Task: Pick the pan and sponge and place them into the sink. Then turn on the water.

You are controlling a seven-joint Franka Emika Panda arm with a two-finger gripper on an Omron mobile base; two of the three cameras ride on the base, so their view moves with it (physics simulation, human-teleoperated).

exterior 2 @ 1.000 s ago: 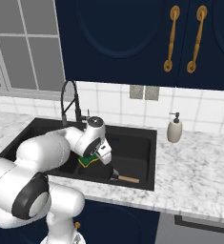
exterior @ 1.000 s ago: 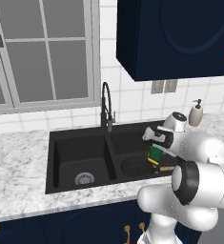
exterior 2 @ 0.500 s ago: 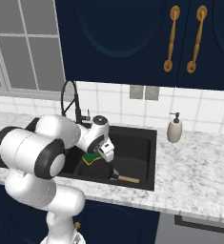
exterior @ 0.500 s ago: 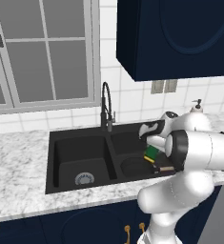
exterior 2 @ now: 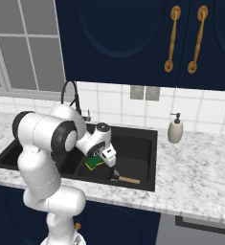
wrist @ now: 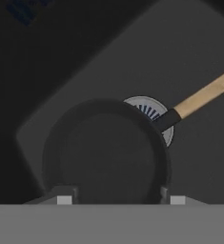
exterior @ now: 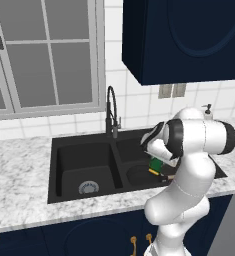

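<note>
A matte black double-basin sink [exterior: 84,150] sits in a grey-white marble counter [exterior: 19,165]. A small green-and-yellow rectangular sponge [exterior: 155,165] hangs over its right basin.

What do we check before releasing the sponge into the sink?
1. Pan in the sink: ok, it lies flat in the right basin.
2. Sponge at the gripper: ok, both base views show it up at the hand, above the basin floor.
3. Finger contact on the sponge: cannot tell, the hand view does not show it.
4. Drop path: ok, the gripper is above the pan, inside the sink's rim.
5. Landing spot: ok, the pan's floor is bare.
6. Water running: not ok, no stream at the faucet.
</note>
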